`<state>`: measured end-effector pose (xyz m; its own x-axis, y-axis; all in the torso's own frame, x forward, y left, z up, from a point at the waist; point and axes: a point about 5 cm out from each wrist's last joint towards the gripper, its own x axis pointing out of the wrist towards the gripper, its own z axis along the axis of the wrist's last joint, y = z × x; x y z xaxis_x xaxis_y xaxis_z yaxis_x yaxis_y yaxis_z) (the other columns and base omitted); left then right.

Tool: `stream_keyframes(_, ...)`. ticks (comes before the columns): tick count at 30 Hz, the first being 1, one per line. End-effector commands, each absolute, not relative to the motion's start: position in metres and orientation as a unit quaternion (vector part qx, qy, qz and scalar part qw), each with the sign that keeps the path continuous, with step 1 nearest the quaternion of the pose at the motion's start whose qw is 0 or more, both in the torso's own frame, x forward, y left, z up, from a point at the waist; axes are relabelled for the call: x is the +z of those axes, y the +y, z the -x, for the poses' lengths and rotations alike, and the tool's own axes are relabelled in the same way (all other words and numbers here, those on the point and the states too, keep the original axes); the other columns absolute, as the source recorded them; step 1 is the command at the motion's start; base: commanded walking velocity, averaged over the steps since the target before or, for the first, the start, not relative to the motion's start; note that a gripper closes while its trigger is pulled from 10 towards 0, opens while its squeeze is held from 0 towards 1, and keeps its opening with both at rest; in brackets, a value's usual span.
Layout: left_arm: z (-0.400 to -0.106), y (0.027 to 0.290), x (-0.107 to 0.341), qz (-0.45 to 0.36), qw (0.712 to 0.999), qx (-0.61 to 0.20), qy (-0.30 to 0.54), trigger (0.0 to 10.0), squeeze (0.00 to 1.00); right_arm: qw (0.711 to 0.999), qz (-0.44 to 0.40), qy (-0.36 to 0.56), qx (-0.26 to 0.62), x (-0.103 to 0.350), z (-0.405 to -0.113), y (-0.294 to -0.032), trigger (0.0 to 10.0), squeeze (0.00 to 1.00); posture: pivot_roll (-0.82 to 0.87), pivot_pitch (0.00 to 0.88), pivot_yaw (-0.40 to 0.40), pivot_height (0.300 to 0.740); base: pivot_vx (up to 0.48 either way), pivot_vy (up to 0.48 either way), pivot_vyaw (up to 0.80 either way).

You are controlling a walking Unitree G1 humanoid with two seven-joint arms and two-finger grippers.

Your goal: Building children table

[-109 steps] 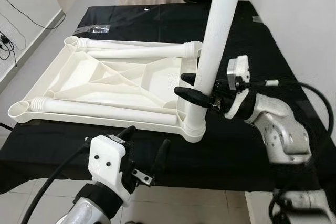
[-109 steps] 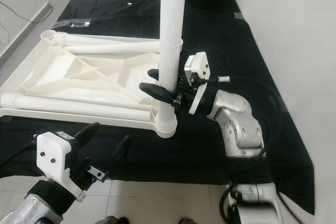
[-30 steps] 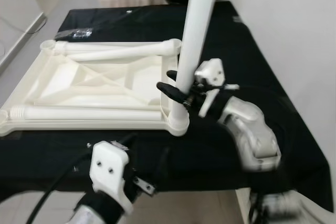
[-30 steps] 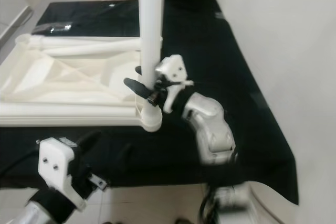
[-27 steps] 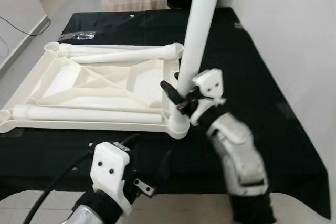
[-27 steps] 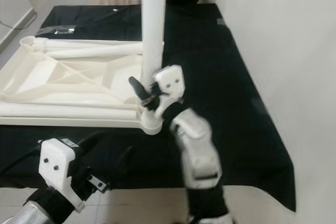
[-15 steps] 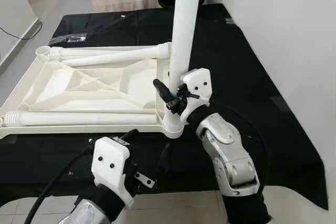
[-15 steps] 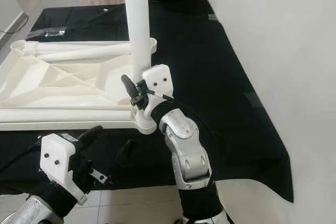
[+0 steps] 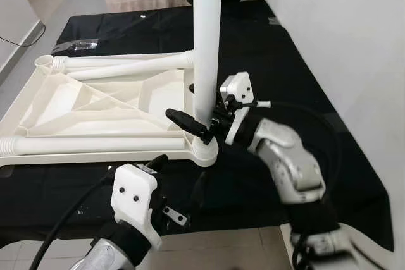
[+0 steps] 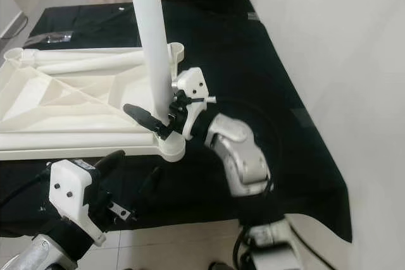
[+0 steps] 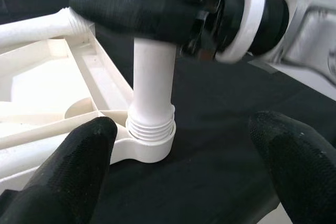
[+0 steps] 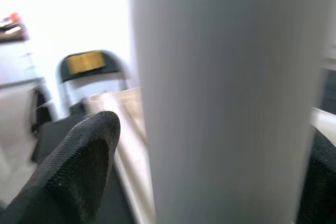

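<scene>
The white table top lies upside down on the black-covered table. One white table leg stands upright in the near right corner socket, its threaded collar just above the socket. My right gripper is open around this leg low down, one finger lying level across its front. In the right wrist view the leg sits between both fingers. My left gripper hangs open above the table near its front edge, its fingers spread with nothing between them.
Three more white legs lie on the table top, two by the far rim and one along the near rim. A clear plastic bag lies at the far left. A white wall runs close along the right.
My right wrist has turned about the upright leg, its fingers going from pointing upward to lying level, and the forearm has swung out to the right. The left gripper has moved a little sideways.
</scene>
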<state>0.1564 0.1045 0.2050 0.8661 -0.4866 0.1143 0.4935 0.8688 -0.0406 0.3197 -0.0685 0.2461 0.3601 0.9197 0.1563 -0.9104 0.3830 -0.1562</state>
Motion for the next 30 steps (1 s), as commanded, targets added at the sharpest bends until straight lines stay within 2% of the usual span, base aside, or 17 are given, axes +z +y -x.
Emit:
stream_keyframes(1, -0.154, 0.104, 0.202, 0.035, 0.966, -0.255, -0.036, 10.0, 0.0, 0.795, 0.017, -0.116, 0.595, 0.25, -0.32, -0.064, 10.0, 0.0, 0.13, 0.199, 0.008, 0.74, 0.0, 0.0, 0.0)
stream_keyframes(6, -0.151, 0.104, 0.202, 0.036, 0.966, -0.253, -0.033, 10.0, 0.0, 0.767, 0.012, -0.101, 0.633, 0.257, -0.335, -0.072, 10.0, 0.0, 0.14, 0.21, 0.005, 0.74, 0.0, 0.0, 0.0)
stream_keyframes(10, -0.15, 0.105, 0.202, 0.036, 0.966, -0.252, -0.031, 10.0, 0.0, 0.762, 0.008, -0.098, 0.64, 0.258, -0.34, -0.075, 10.0, 0.0, 0.14, 0.213, 0.003, 0.74, 0.0, 0.0, 0.0)
stream_keyframes(11, -0.149, 0.105, 0.202, 0.037, 0.966, -0.252, -0.03, 10.0, 0.0, 0.759, 0.006, -0.098, 0.644, 0.258, -0.342, -0.076, 4.6, 0.0, 0.14, 0.215, 0.002, 0.74, 0.0, 0.0, 0.0)
stream_keyframes(12, -0.149, 0.105, 0.202, 0.037, 0.966, -0.252, -0.03, 10.0, 0.0, 0.754, 0.003, -0.096, 0.649, 0.258, -0.342, -0.077, 0.0, 0.0, 0.15, 0.217, 0.001, 0.74, 0.0, 0.0, 0.0)
stream_keyframes(17, -0.149, 0.105, 0.202, 0.036, 0.967, -0.252, -0.028, 10.0, 0.0, 0.743, 0.001, -0.095, 0.662, 0.258, -0.342, -0.079, 0.0, 0.0, 0.14, 0.214, 0.001, 0.74, 0.0, 0.0, 0.0)
stream_keyframes(22, -0.149, 0.104, 0.201, 0.036, 0.966, -0.253, -0.028, 10.0, 0.0, 0.747, 0.003, -0.103, 0.657, 0.259, -0.343, -0.083, 0.0, 0.0, 0.14, 0.209, -0.003, 0.74, 0.0, 0.0, 0.0)
stream_keyframes(26, -0.15, 0.104, 0.201, 0.035, 0.966, -0.253, -0.029, 10.0, 0.0, 0.762, 0.005, -0.113, 0.638, 0.26, -0.344, -0.086, 0.0, 0.0, 0.14, 0.207, -0.01, 0.74, 0.0, 0.0, 0.0)
stream_keyframes(28, -0.15, 0.104, 0.201, 0.034, 0.967, -0.251, -0.03, 10.0, 0.0, 0.795, 0.009, -0.122, 0.594, 0.253, -0.338, -0.089, 0.0, 0.0, 0.14, 0.208, -0.02, 0.74, 0.0, 0.0, 0.0)
stream_keyframes(29, -0.15, 0.104, 0.201, 0.034, 0.967, -0.251, -0.03, 10.0, 0.0, 0.795, 0.009, -0.122, 0.594, 0.253, -0.338, -0.089, 0.0, 0.0, 0.14, 0.208, -0.02, 0.74, 0.0, 0.0, 0.0)
stream_keyframes(30, -0.15, 0.105, 0.201, 0.034, 0.967, -0.25, -0.031, 10.0, 0.0, 0.808, 0.012, -0.124, 0.576, 0.249, -0.333, -0.09, 0.0, 0.0, 0.14, 0.208, -0.02, 0.74, 0.0, 0.0, 0.0)
